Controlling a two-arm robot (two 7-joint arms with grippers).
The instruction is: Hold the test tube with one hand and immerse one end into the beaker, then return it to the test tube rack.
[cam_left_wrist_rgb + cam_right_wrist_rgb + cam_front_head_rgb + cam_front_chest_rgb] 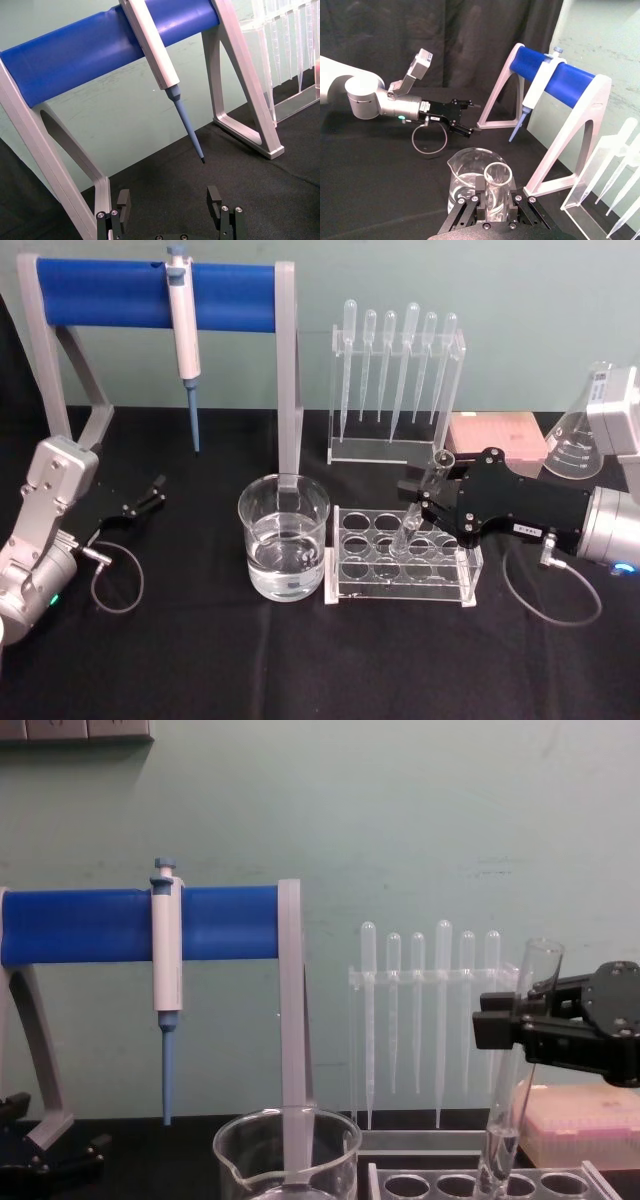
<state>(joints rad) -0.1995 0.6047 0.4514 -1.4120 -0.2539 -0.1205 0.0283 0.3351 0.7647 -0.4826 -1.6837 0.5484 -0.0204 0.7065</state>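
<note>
A lab bench: micropipette [184,315] on a stand, pipettes [395,365] racked, a glass beaker [284,536].

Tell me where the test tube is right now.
The test tube stands tilted in the clear rack at centre-right of the head view, right of the beaker, with the right gripper closed around its upper part.

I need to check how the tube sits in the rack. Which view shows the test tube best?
The chest view: the test tube shows nearly full length, tilted, its bottom in the rack. The head view foreshortens it; the right wrist view shows its rim between the right gripper's fingers.
</note>
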